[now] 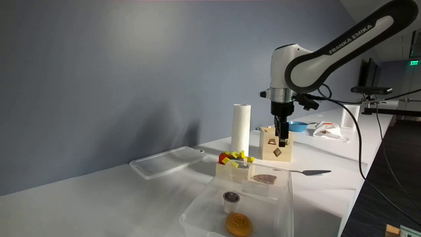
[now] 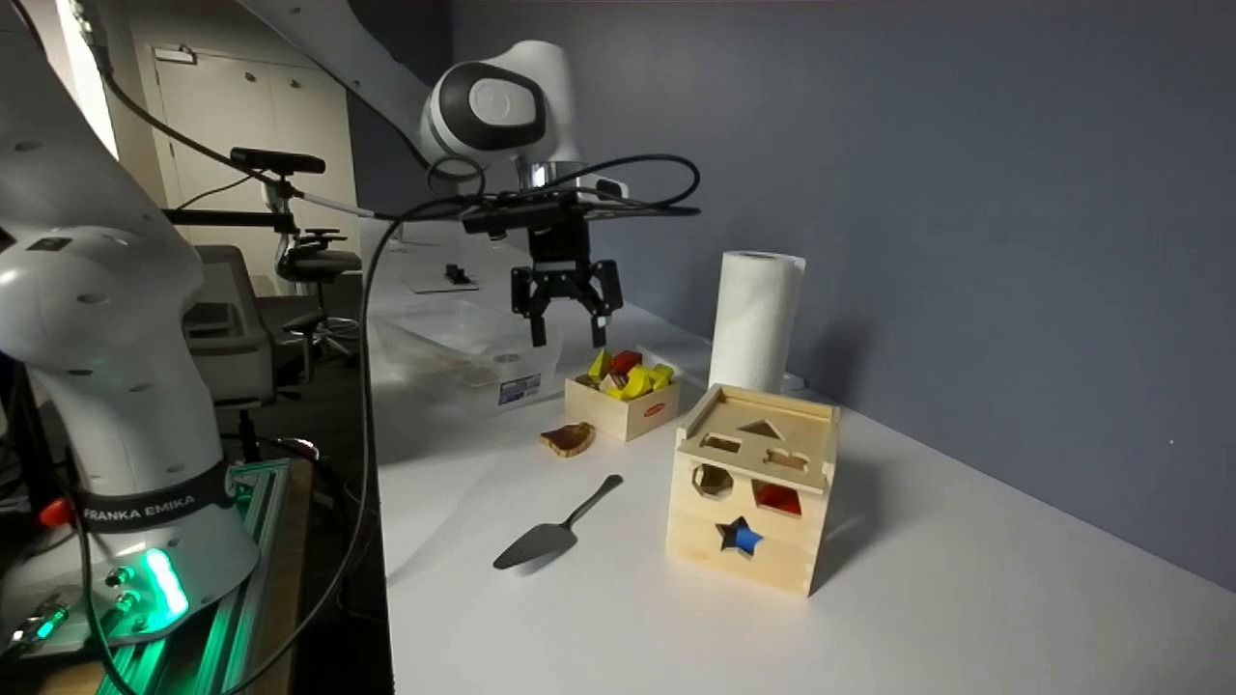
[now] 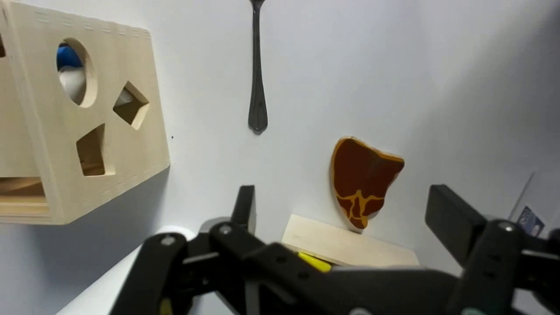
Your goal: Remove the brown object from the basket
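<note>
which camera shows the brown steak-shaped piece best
The wrist view. It shows the brown steak-shaped piece from above, large, with its outline and yellowish markings clear and nothing in front. Both exterior views show it smaller and at a slant; in an exterior view it is seen through the clear tub, its markings blurred.

A roll of paper towels is stood upright near a blue-grey wall, with a wooden shape sorter set close by on the surface. A cake server is laid beside the shape sorter. Yellow and red pieces are heaped in a small wooden crate. In an exterior view, a translucent tray is placed along the wall, and a blue bowl is seen beyond the shape sorter.
</note>
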You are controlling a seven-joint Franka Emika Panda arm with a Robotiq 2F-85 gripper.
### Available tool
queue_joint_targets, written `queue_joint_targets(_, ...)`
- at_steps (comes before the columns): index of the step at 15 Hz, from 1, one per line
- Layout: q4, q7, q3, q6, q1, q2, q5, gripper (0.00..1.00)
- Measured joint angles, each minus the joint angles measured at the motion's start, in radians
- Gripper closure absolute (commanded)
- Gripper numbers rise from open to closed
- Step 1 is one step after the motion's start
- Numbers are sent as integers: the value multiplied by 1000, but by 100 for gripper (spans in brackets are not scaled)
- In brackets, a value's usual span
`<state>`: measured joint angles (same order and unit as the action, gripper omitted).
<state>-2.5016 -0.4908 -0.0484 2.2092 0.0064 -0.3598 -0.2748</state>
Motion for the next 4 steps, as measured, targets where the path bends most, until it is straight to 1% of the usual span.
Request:
queue_joint_targets(1,3,-15,-6,-29,3,-23,13,0)
queue_joint_targets(4,2,-16,-8,-36,5,-34,13,0)
